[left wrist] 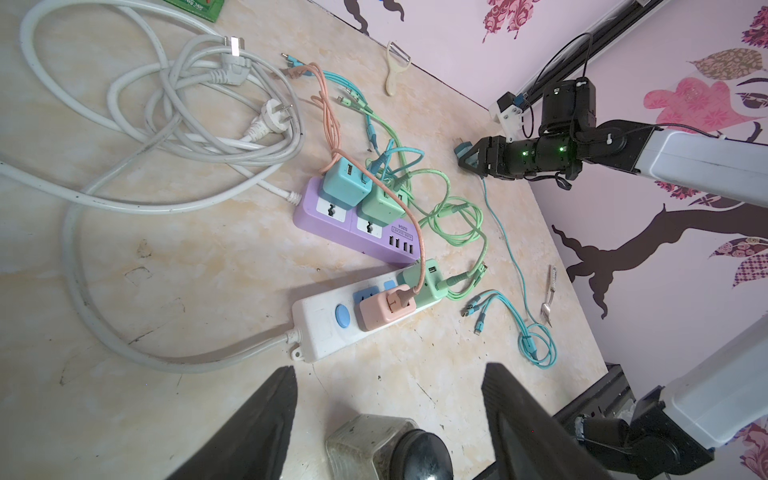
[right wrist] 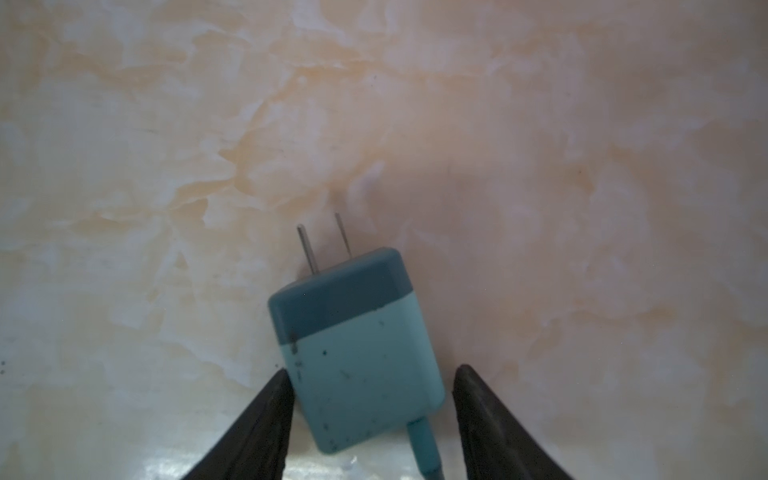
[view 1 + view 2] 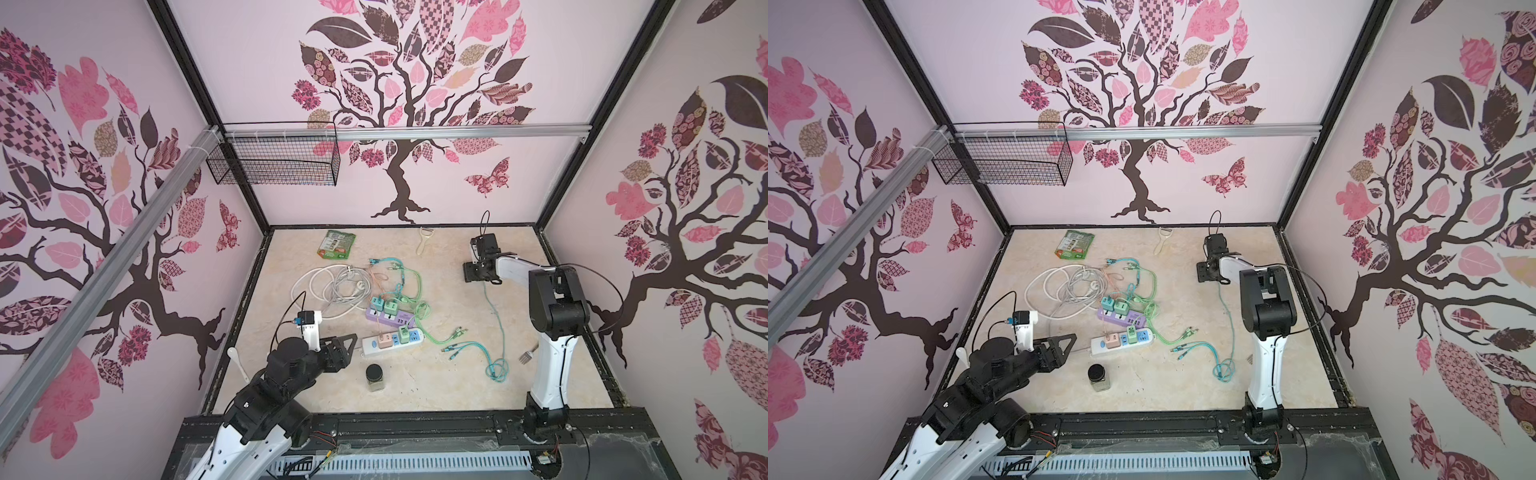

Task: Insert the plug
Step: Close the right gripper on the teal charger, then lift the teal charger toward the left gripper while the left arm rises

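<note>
Right wrist view: the blue plug (image 2: 353, 353) is found flat on the tabletop (image 2: 582, 166), between the jaws of the right hand (image 2: 374, 370), which are not yet closed on it; this is judged a pickup position. The left hand (image 1: 390, 367) is held wide and empty near the power strip (image 1: 320, 328).

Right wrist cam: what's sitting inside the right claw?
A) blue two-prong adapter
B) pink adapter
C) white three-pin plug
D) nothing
A: the blue two-prong adapter, cable attached, sits inside the right claw with its prongs pointing away from the claw. A gap shows on one side, so it is not clamped yet.
</note>
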You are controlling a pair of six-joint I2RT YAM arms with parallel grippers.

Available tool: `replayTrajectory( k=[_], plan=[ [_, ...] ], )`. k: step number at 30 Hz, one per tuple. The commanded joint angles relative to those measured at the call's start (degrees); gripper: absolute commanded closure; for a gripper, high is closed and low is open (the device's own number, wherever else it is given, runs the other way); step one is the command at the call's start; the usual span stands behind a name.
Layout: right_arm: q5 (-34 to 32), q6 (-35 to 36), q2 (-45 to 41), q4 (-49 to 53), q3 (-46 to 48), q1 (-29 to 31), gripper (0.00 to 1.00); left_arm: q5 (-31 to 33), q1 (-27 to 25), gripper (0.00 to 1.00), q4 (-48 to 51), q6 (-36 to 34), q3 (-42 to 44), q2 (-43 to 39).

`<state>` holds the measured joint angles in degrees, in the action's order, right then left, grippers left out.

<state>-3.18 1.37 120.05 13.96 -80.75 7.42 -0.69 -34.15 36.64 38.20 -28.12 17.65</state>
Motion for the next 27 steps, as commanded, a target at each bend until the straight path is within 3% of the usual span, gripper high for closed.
replayTrajectory(
  k=[1, 14, 21, 27],
  plan=[
    [-0.14, -0.31, 3.08, 1.57, -3.02, -0.45, 0.37, 0.24, -0.04, 0.26, 0.2, -0.14, -1.59, -0.5],
    [-0.69, 0.59, 5.74, 3.7, -6.1, -0.6, 0.44, 0.69, -0.04, 0.26, 0.21, 0.21, -1.41, -1.08],
    [0.1, -1.35, 3.21, 3.46, -5.73, -0.64, 0.6, 0.3, -0.04, 0.26, 0.09, 0.13, -1.51, -0.48],
    [1.19, -3.59, -4.1, 3.5, -3.92, -0.57, 0.72, 0.12, -0.05, 0.26, 0.27, 0.45, -1.88, -0.07]
  ],
)
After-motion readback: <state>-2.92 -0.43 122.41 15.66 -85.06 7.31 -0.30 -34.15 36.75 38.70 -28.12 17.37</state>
